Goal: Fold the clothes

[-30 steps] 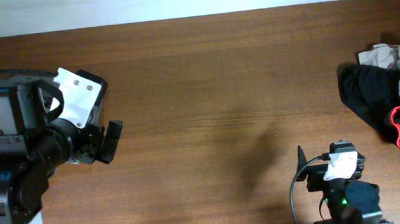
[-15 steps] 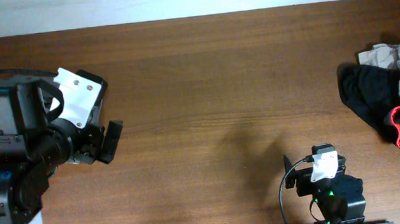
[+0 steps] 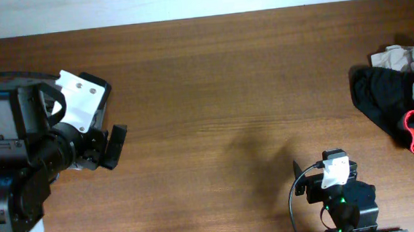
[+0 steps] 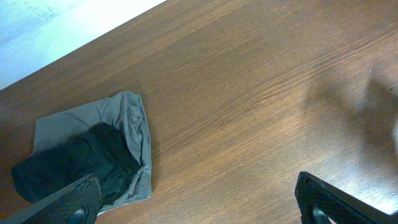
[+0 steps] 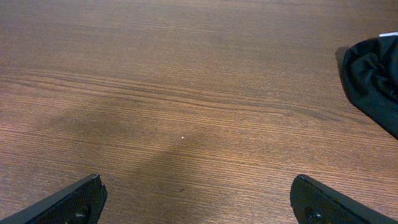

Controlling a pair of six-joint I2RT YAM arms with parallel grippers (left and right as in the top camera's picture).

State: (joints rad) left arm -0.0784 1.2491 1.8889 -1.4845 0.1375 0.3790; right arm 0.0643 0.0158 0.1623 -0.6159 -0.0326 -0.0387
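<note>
Your right gripper [image 5: 199, 198] has come down and a little to the left since a second ago, while your left gripper [image 4: 199, 198] has not moved. Both have their fingers spread wide and hold nothing. The clothes [image 3: 400, 106] lie in a heap, black with grey and a red trim, well apart from the right gripper, ahead of it and to its right, and a grey and black garment [image 4: 93, 158] lies just ahead of one finger of the left gripper.
</note>
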